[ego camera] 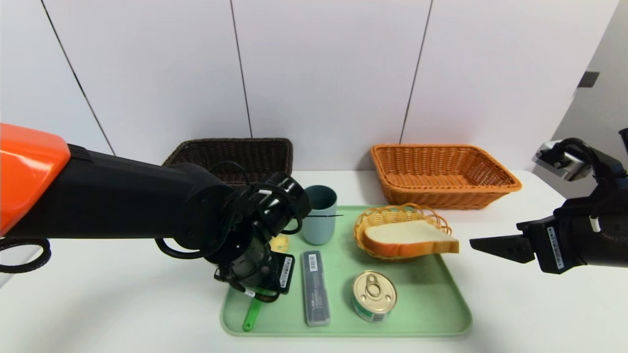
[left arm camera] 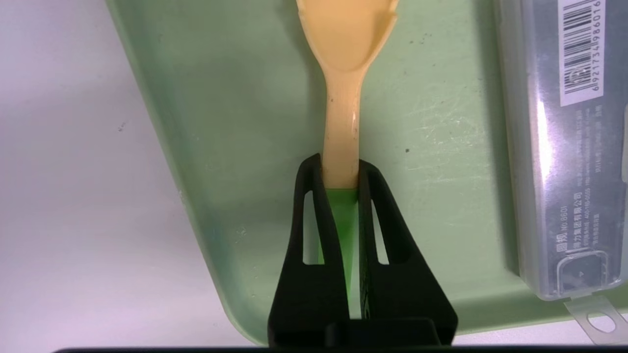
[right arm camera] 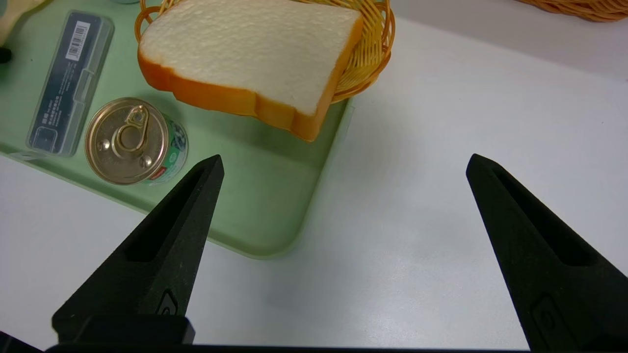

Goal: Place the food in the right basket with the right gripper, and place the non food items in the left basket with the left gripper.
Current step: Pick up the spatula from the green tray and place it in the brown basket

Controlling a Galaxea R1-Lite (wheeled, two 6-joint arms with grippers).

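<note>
Our left gripper [left arm camera: 339, 164] is clamped on the spatula [left arm camera: 342, 117] over the tray's [ego camera: 392, 321] near-left corner; its long axis runs near to far, head toward the tray's far edge. Our right gripper [right arm camera: 345, 164] stands wide apart beyond the right edge.

From here I can see open desk [ego camera: 505, 304] between the tray [ego camera: 422, 314] and the right gripper [right arm camera: 346, 164]. The bread [ego camera: 412, 238] pokes over the tray's right rim, blocking that edge. A bare green strip runs between the pencil case [ego camera: 316, 289] and the can [ego camera: 374, 295]; the cup [ego camera: 319, 215] closes off its far left side.
</note>
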